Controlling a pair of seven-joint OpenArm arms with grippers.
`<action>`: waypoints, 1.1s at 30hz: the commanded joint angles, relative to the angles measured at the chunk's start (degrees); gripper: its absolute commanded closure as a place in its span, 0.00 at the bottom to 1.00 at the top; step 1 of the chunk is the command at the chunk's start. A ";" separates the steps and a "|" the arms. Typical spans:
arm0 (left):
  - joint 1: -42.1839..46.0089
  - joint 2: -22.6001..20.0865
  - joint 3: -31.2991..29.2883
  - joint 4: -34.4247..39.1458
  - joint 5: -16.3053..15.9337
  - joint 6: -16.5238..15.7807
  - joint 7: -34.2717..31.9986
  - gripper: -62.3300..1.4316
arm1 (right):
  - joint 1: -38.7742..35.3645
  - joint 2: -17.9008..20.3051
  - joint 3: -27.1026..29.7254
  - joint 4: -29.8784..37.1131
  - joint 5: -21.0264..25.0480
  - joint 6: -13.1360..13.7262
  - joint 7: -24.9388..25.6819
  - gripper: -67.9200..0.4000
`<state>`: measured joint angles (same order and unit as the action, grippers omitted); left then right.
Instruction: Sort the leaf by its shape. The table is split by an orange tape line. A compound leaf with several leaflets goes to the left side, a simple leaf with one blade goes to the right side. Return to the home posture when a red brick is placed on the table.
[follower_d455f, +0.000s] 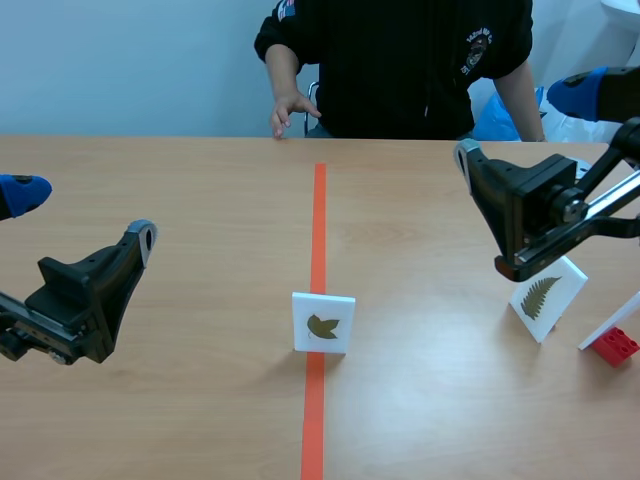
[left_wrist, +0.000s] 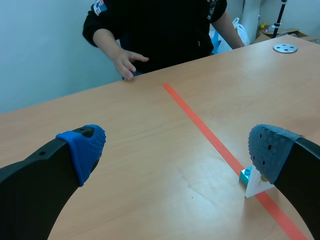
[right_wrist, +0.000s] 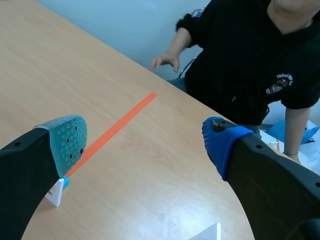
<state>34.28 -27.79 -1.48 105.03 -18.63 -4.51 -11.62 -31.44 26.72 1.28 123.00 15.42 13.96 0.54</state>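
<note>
left pincer (left_wrist: 175, 150), right pincer (right_wrist: 145, 142) spread wide — square white card (follower_d455f: 323, 323) upright on tape (follower_d455f: 318, 200), studded red brick (follower_d455f: 613, 346)

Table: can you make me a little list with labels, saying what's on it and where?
tape line: orange, runs down the middle of the table
middle card: stands upright on the tape line, shows one brown leaf
fern card: right of the tape, tilted, shows a leaf with many leaflets
brick: red, far right, past the fern card
left tool: open, over the left side
right tool: open, raised over the right side
hand: a person's, at the far edge
</note>
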 joint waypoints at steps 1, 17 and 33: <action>-0.02 0.28 -0.04 0.76 -0.22 0.07 -0.98 0.02 | 0.68 0.72 0.61 -0.07 0.15 -0.42 0.83 0.30; -1.14 -5.16 -0.02 -4.00 -0.15 -3.56 -0.76 0.02 | 0.68 0.74 0.61 -0.07 0.15 -0.42 0.83 0.30; -21.24 -11.63 15.43 -28.89 -0.13 -16.33 -2.10 0.02 | 0.68 0.74 0.61 -0.07 0.15 -0.42 0.83 0.30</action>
<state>13.80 -39.22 13.54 74.81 -18.24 -20.88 -12.67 -31.35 26.72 1.28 123.00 15.42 13.96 0.54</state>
